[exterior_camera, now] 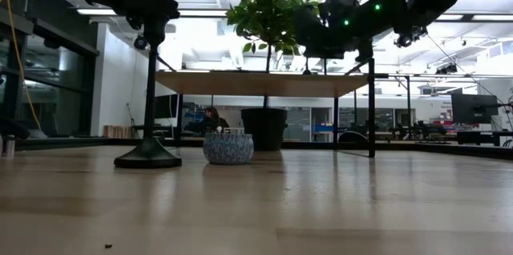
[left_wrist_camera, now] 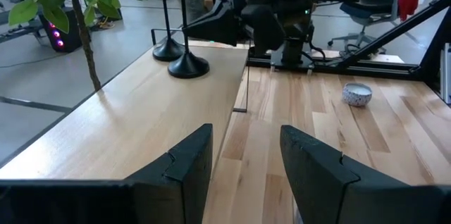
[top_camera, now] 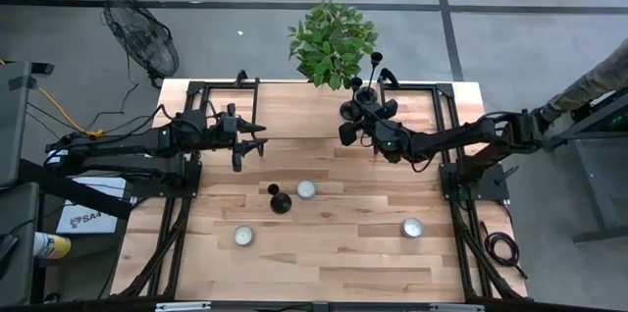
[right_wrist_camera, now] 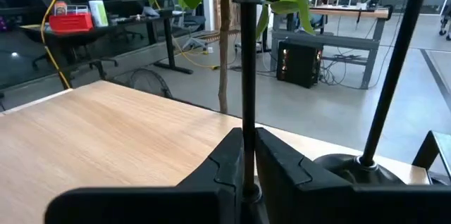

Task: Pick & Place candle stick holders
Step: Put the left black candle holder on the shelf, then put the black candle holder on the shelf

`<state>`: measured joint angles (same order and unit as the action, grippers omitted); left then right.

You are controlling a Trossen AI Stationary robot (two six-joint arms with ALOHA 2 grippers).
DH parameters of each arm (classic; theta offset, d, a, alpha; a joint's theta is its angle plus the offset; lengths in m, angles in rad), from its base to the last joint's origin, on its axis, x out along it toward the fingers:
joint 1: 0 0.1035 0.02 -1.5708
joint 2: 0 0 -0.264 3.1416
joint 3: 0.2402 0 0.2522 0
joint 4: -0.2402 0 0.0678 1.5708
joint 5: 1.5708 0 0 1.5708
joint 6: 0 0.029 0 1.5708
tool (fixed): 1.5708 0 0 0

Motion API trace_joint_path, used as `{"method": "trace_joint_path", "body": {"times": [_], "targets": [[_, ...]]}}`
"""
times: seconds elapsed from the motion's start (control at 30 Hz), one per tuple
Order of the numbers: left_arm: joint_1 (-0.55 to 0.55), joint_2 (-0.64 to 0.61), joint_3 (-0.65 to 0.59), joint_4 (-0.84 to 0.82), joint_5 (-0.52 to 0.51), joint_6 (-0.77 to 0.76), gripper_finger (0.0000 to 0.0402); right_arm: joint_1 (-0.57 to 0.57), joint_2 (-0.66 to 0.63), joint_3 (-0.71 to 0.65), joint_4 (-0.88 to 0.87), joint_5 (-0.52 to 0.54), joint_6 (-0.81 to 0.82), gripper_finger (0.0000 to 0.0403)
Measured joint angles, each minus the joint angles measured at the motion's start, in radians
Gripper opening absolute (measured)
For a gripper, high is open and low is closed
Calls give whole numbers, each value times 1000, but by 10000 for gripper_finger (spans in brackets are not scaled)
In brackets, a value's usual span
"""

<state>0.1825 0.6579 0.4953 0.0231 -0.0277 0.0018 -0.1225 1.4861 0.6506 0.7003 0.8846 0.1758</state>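
Three black candle stick holders show. One (top_camera: 280, 201) stands on its round base on the table's middle; it also shows in the low view (exterior_camera: 149, 127). Two stand at the far right of a raised wooden shelf (top_camera: 294, 106): one (right_wrist_camera: 246, 76) between my right gripper's fingers, the other (right_wrist_camera: 384, 90) beside it. Both show in the left wrist view (left_wrist_camera: 187, 62) (left_wrist_camera: 168, 46). My right gripper (top_camera: 347, 122) is shut on the nearer one. My left gripper (top_camera: 243, 150) is open and empty above the table's left part, its fingers (left_wrist_camera: 187, 171) pointing at the shelf. My right gripper pinches the holder's thin stem (right_wrist_camera: 246, 122) between its two fingers, on the stem's lower part. The fingers come about level from the table's right side and lie across the stem. The holder stands upright, and its base (left_wrist_camera: 187, 67) appears to rest on the shelf.
Three small speckled bowls sit on the table (top_camera: 306, 189) (top_camera: 243, 236) (top_camera: 412, 227). A potted plant (top_camera: 332, 42) stands behind the shelf's far edge. The shelf stands on dark legs (exterior_camera: 371, 111) above the table's far part. A fan (top_camera: 142, 37) stands beyond the far left corner.
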Motion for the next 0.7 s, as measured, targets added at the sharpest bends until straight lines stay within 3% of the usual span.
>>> {"method": "trace_joint_path", "body": {"times": [0.17, 0.4, 0.7], "targets": [[0, 0, 0, -1, 0, 0, 165, 28, -36, 0, -7, 72, -43, 49], [0, 0, 0, -4, 2, 0, 165, 100, -125, 0, -37, 187, -129, 109], [0, 0, 1, -37, 3, 0, 165, 225, -239, 0, -230, 247, -84, 185]]}}
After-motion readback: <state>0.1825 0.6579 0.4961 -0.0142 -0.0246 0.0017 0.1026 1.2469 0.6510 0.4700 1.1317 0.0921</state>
